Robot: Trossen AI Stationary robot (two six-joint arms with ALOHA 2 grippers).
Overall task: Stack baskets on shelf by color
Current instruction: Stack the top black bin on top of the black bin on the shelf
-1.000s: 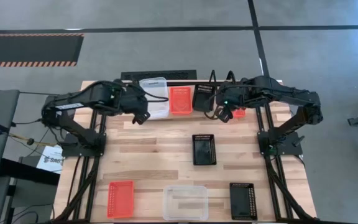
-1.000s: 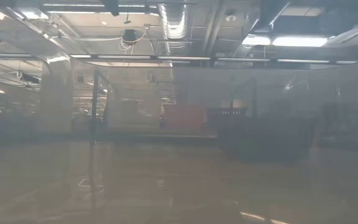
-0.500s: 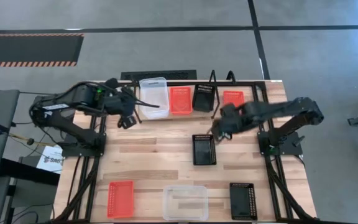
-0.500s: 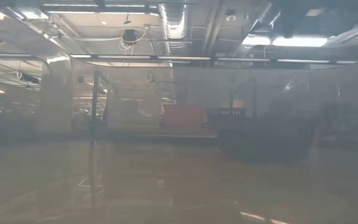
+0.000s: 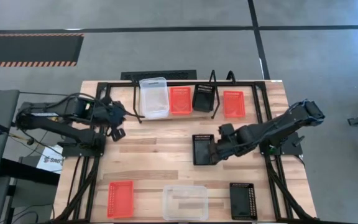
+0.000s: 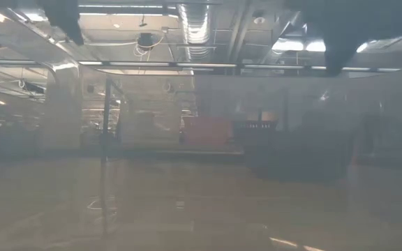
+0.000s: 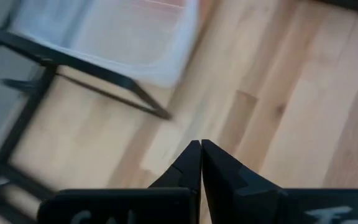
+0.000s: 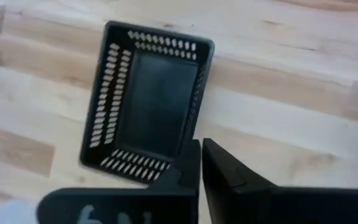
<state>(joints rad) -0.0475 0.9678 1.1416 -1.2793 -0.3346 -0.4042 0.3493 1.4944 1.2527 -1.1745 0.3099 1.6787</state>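
Note:
The shelf stands along the table's far edge. On it, from left to right, sit a clear basket, an orange-red basket and a black basket; a second orange-red basket lies on the table, right of the shelf. Another black basket lies flat on the table's middle. My right gripper is slightly open, its tips by that basket's right wall. My left gripper is shut over bare wood, left of the shelf's clear basket.
Along the near edge lie an orange-red basket, a clear basket and a black basket. Bare wood lies between these and the middle basket. The low view is hazy and shows only the far baskets faintly.
My right gripper has drawn back from the shelf's right end, beside which an orange-red basket now shows uncovered, and has swung toward the near edge to the middle black basket. My left gripper has pulled away from the shelf's clear basket toward the table's left edge.

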